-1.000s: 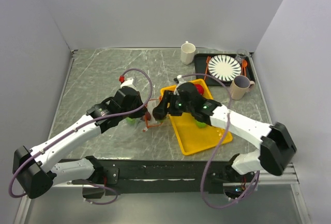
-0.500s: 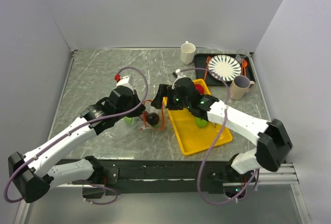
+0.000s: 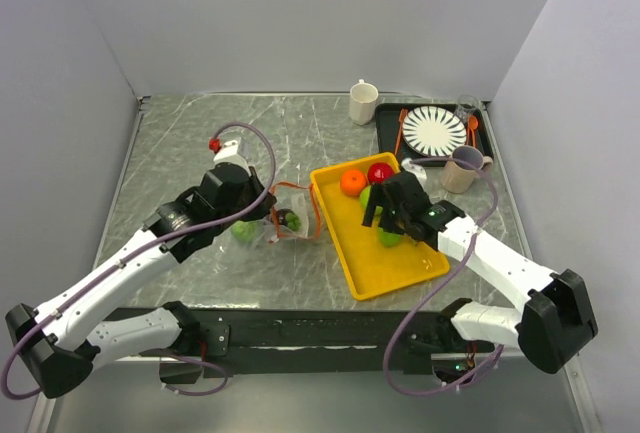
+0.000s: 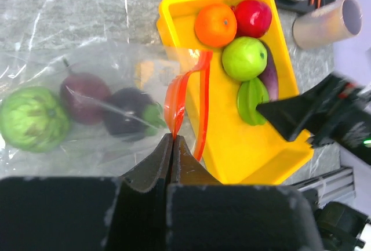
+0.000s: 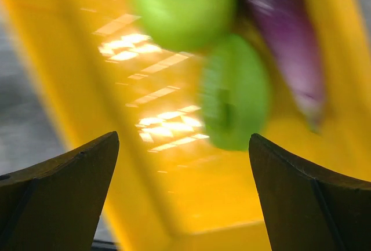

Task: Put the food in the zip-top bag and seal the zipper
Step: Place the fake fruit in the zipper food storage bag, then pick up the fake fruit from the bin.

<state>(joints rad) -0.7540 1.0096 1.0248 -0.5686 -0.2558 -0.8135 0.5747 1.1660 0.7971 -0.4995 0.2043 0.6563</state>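
Our left gripper (image 4: pixel 173 138) is pinched tight on the zipper (image 4: pixel 177 97) of the zip-top bag (image 4: pixel 87 68), which lies on the table (image 4: pixel 58 7) just left of the yellow tray (image 4: pixel 232 164). Three pieces of food (image 4: pixel 32 117) are inside the bag: one green and two dark purple. Five more sit in the tray. Our right gripper (image 5: pixel 182 152) hangs over them, spread wide and holding nothing. We think less than half is done, and the zipper is not closed yet.

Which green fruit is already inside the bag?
The ridged green fruit deep in the clear bag, beside two dark purple ones; the other two green fruits lie in the yellow tray.
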